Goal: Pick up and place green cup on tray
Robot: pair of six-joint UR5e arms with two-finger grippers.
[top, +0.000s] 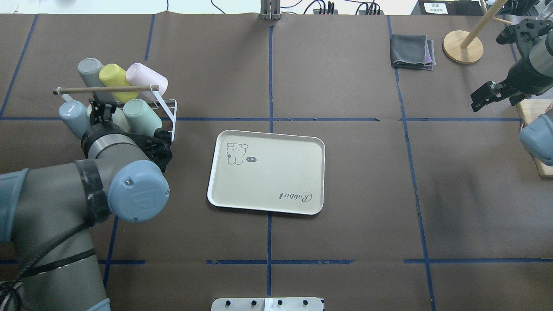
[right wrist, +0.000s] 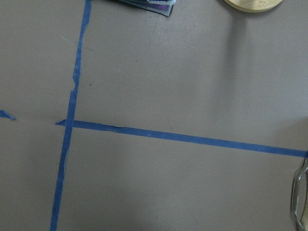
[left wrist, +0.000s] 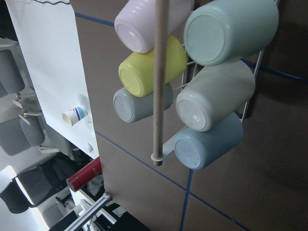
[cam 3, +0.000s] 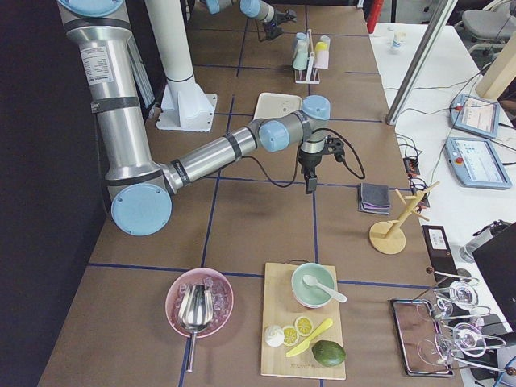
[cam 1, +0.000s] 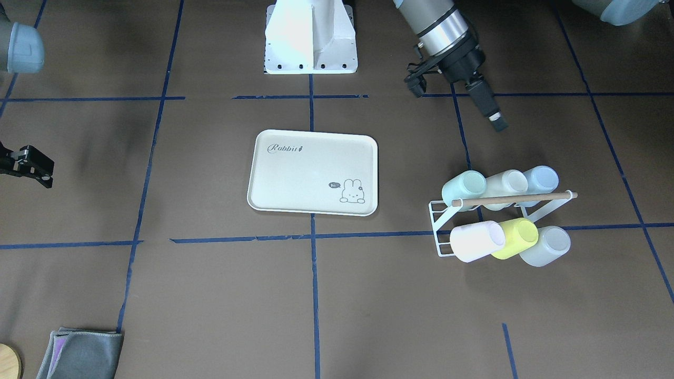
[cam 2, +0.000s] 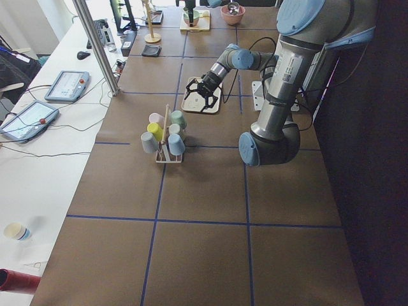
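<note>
Your left pincer (cam 1: pixel 497 123) hangs above the desk (cam 1: pixel 210 295) on the robot's side of the white wire cup rack (cam 1: pixel 438 223), touching no cup (it is wide open). The green cup (cam 1: pixel 464 187) lies tipped on the rack, in the row nearer the robot, at the end closest to the tray (cam 1: pixel 295 173), beside a cream cup (cam 1: pixel 506 185). The tray lies flat at mid-desk, well apart. Your right pincer (top: pixel 479 100) hovers far across the desk, and it is wide open too.
</note>
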